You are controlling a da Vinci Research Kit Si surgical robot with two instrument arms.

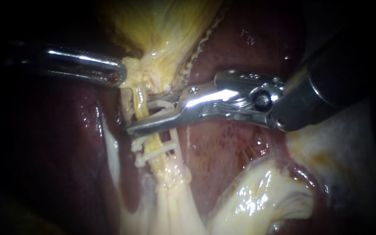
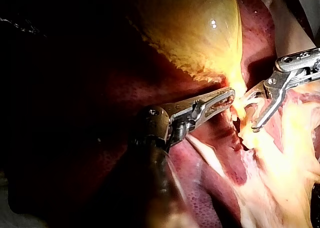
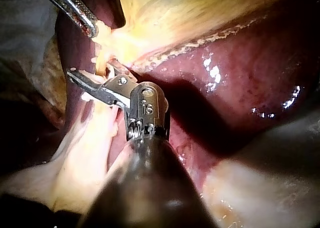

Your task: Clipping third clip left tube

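The left tube [image 1: 141,101] is a thin yellow strand running down from the gallbladder [image 1: 166,30]. My right instrument [image 1: 140,116] comes in from the right. Its jaws stand open astride the tube, and a white clip [image 1: 161,105] sits between them. Just below them, white clips [image 1: 153,153] cross the same tube. My left instrument [image 1: 120,76] is shut on the yellow tissue at the gallbladder's neck, above the tube. In the left wrist view my left instrument [image 2: 230,95] grips that tissue, with the right instrument [image 2: 250,114] open beside it. The right wrist view shows the right instrument [image 3: 90,70] and the left instrument [image 3: 92,28].
Dark red liver [image 1: 231,143] lies behind and to both sides of the tube. Pale glistening fatty tissue [image 1: 257,196] bulges at the lower right. A whitish band [image 1: 109,143] runs down to the left of the tube.
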